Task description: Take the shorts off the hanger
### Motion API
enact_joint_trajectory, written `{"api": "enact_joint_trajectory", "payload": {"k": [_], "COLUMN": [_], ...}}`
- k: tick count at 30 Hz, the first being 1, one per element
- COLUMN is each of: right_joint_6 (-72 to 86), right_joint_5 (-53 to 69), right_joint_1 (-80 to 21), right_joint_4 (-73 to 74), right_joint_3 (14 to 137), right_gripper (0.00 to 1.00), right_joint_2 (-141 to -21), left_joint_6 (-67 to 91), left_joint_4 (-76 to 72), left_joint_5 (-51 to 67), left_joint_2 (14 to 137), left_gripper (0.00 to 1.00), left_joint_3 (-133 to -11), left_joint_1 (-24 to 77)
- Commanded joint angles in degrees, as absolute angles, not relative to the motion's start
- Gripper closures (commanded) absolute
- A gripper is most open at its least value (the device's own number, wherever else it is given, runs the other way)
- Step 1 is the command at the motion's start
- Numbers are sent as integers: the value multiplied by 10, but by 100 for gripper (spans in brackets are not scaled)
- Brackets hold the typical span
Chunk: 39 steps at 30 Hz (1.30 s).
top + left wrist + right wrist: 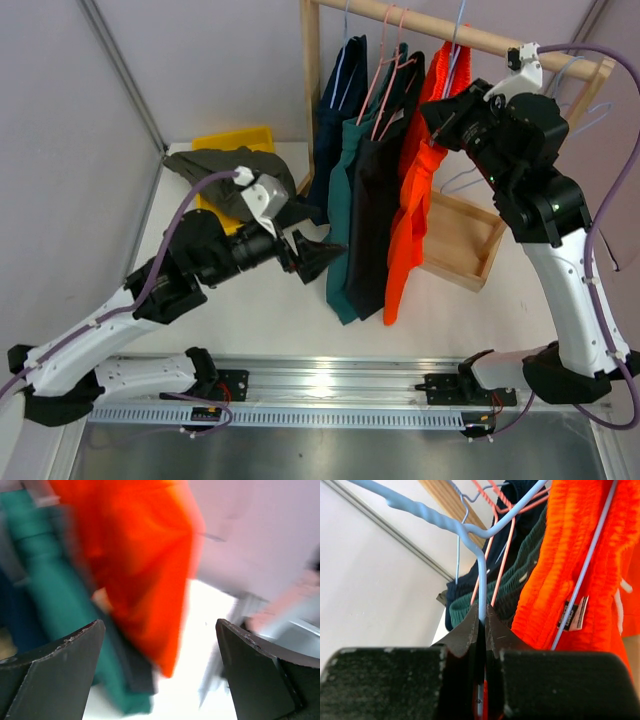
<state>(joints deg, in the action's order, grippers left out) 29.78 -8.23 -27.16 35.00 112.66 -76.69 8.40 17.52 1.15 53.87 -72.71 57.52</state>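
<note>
Four pairs of soft shorts hang in a row from a long wooden rod (420, 25) at the back of the white tabletop (270, 310). From left to right they are the navy blue fabric shorts (340, 110), the teal green fabric shorts (345, 230), the black fabric shorts (375, 220) and the bright orange fabric shorts (410, 230). Each pair hangs the long way up and down. The waist is at the top on a thin wire hanger, and the legs point down at the tabletop.

The olive green fabric shorts (215, 170) are not on the rod. They lie in a crumpled heap on a yellow plastic tray (235, 137), to the left of the hanging row.

The right end effector (481, 615) is high up, beside the top of the orange pair. Its two fingers are pressed tight on a light blue wire hanger (482, 575). The orange waist is just behind it.

The left end effector (330, 258) is just beside the teal and black pairs, and points at them. Its fingers (65, 670) are spread wide with nothing between them. Its own camera view is blurry.
</note>
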Motion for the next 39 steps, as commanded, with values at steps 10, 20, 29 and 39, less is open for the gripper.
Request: {"api": "enact_joint_trajectory", "payload": {"k": [10, 20, 29, 39], "right_joint_6": [294, 323, 375, 341], "right_joint_5": [-126, -126, -102, -145], "right_joint_1": [-307, -316, -324, -324], "right_joint_4": [265, 289, 308, 315], "right_joint_3": [1095, 1071, 1018, 1045], "right_gripper": [100, 100, 100, 100], "right_joint_2": [-709, -675, -622, -642], "left_joint_6": [37, 2, -25, 13], "left_joint_4": [-146, -230, -236, -235], "left_joint_5": [4, -122, -185, -215], "left_joint_2": [650, 771, 834, 741], "left_gripper": [1, 0, 12, 100], "left_joint_3": [-642, -678, -744, -635], "left_joint_1": [702, 724, 712, 734]}}
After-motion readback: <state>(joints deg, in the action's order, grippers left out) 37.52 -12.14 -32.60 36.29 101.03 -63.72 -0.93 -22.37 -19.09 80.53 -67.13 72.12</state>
